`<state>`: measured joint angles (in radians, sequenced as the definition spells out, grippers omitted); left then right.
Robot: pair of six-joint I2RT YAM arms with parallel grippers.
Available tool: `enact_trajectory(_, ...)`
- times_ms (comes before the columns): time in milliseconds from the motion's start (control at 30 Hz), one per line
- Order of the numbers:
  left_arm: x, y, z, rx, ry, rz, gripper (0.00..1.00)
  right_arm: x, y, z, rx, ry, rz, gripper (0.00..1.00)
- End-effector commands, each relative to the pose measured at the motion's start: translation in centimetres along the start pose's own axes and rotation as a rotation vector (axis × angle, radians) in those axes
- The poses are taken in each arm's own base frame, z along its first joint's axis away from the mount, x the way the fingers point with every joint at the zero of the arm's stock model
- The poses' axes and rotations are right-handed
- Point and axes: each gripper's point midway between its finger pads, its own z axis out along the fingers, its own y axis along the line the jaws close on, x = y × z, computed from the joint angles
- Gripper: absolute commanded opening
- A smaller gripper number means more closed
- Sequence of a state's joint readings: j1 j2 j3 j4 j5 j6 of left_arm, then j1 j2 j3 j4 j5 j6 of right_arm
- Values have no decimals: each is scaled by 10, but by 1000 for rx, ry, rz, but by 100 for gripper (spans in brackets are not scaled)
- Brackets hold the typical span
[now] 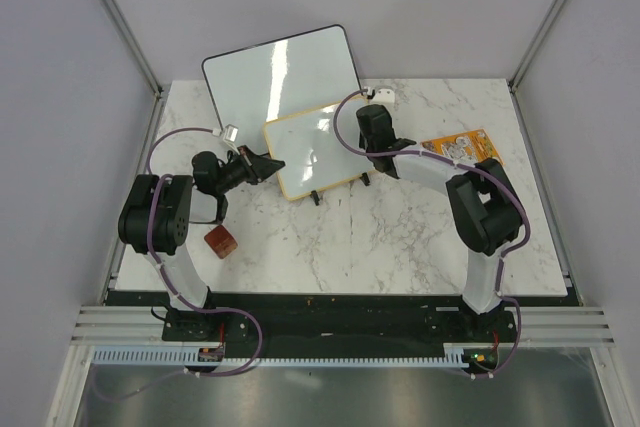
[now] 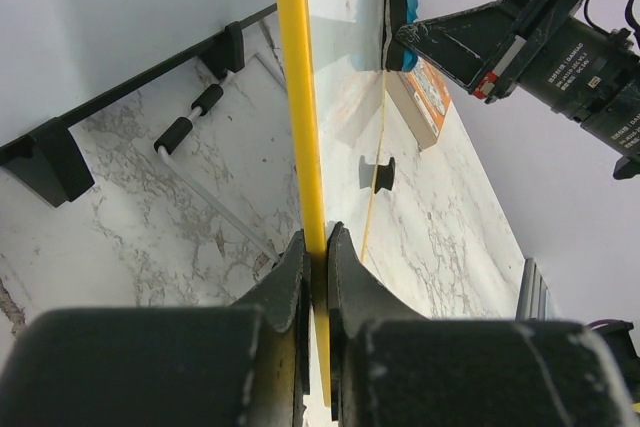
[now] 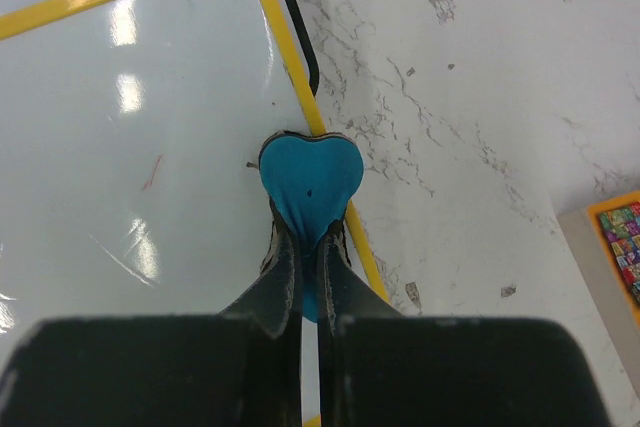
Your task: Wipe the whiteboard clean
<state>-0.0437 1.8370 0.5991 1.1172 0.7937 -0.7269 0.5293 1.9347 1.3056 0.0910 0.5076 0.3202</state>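
Toward the table's [image 1: 400, 237] far edge the whiteboard [image 1: 312, 150] stands tilted, its left frame pinched by the left gripper [image 2: 318, 247]. The right gripper [image 3: 308, 252] clamps a blue eraser [image 3: 308, 179] at the right frame. Pressing hard could twist the board loose, missing the faint red mark [image 3: 152, 172].

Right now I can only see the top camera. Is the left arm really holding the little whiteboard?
Observer: Yes, the left fingers pinch the whiteboard by its yellow frame edge.
Operator: What's in the right arm?
Observer: A blue heart-shaped eraser, clamped in the right fingers, touching the board beside its yellow edge.
Operator: Any scribbles to wipe?
Observer: One faint reddish mark, left of the eraser in the right wrist view.
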Motion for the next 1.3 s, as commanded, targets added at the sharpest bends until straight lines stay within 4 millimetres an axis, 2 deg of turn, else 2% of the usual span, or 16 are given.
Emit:
enact_trajectory(0,6,13,-1,-34,6,56,2,36,-1,-6,-21,99,-39,0)
enact_trajectory(167,6,14,-1,-36,6,57,2,32,37,-21,-93,51,-122,0)
enact_trajectory(200,6,13,-1,-35,5,56,2,28,52,-26,-121,35,-134,0)
enact_trajectory(367,6,13,-2,-35,4,59,2,16,98,-40,-250,8,-148,0)
enact_trajectory(400,6,13,-2,-35,4,57,2,11,113,-47,-291,-5,-149,0)
enact_trajectory(467,6,12,-2,-32,6,57,2,14,130,-53,-336,-3,-164,0)
enact_trajectory(500,6,13,-2,-34,5,57,2,9,143,-60,-357,-20,-174,0)
enact_trajectory(567,7,13,-2,-33,7,58,2,12,146,-56,-344,-14,-173,0)
enact_trajectory(667,7,12,-2,-33,7,56,2,9,137,-47,-296,-6,-146,0)
enact_trajectory(767,7,12,-2,-31,7,57,2,3,115,-33,-242,9,-96,0)
enact_trajectory(800,6,12,-2,-33,5,57,2,3,99,-24,-209,19,-80,0)
enact_trajectory(867,7,12,-2,-32,6,57,2,-1,82,-17,-187,31,-35,0)
enact_trajectory(900,7,12,-2,-32,6,59,2,1,64,-9,-161,44,-14,0)
enact_trajectory(1033,6,12,-2,-34,5,59,2,0,28,2,-114,64,26,0)
enact_trajectory(1100,6,11,-2,-30,6,58,2,9,15,6,-99,90,31,0)
enact_trajectory(1267,7,12,-2,-34,8,55,2,39,2,4,-66,144,27,0)
